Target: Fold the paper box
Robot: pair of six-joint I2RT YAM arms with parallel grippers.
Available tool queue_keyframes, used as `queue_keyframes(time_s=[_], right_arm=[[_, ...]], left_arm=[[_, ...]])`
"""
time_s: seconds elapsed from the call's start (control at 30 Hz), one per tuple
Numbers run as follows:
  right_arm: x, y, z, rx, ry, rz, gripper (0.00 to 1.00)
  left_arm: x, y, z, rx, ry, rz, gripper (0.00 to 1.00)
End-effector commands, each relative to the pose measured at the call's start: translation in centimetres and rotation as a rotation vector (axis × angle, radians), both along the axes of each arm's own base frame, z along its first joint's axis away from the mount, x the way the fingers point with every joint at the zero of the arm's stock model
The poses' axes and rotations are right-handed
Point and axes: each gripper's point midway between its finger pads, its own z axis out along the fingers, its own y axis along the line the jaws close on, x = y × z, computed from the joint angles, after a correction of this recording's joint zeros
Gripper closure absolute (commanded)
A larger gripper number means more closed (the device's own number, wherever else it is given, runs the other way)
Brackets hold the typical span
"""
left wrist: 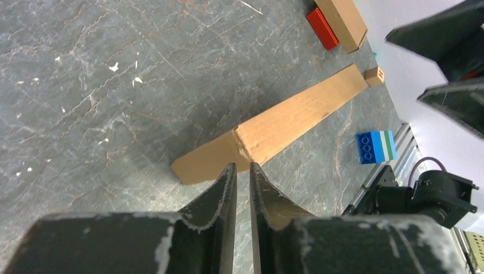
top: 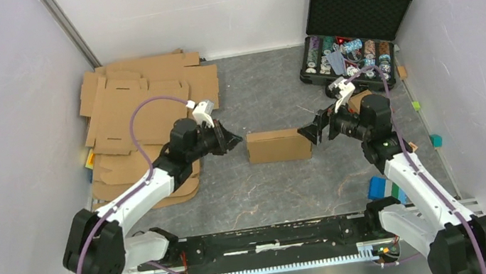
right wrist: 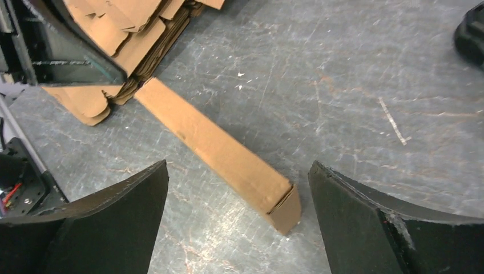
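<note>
1. 1 folded box stands on edge on the grey worktop, about midway between the 2 arms, its long side running left to right.
2. The left pincer points at the box's left end. Its 2 fingers are drawn together with only a thin slit between them and nothing in it. The tips sit just at the box's corner; whether they touch cannot be told.
3. The right pincer faces the box's right end with its 2 fingers spread wide. The end of the box lies in the gap and touches neither finger.
4. 1 pile of flat blanks lies at the far left of the worktop, behind the left arm. The sheets overlap too much to count.
5. 1 black case stands open at the far right corner, with rows of chips inside.
6. The left wrist view shows 1 red block beyond the box and 1 blue, white and green block nearer the rail.
</note>
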Motion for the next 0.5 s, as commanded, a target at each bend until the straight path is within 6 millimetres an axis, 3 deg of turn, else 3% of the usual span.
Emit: queue_keyframes(time_s=[0.0,0.1,0.27,0.47], right_arm=[[0.9,-0.5,1.5,-0.093,-0.043,-0.023,0.02],[1.1,0.9,1.9,-0.143,-0.067,0.006,0.02],[0.6,5.2,2.2,-0.338,-0.122,0.19,0.02],[1.3,7.5,2.5,-0.421,-0.241,0.31,0.02]], left_arm=[[-0.4,1.0,1.2,-0.024,-0.107,0.031,0.78],[-1.1,1.5,1.2,-0.045,-0.138,0.041,0.71],[-1.6,2.1,0.9,-0.065,-0.16,0.06,0.62],[-2.1,2.6,1.3,-0.099,-0.187,0.081,0.53]])
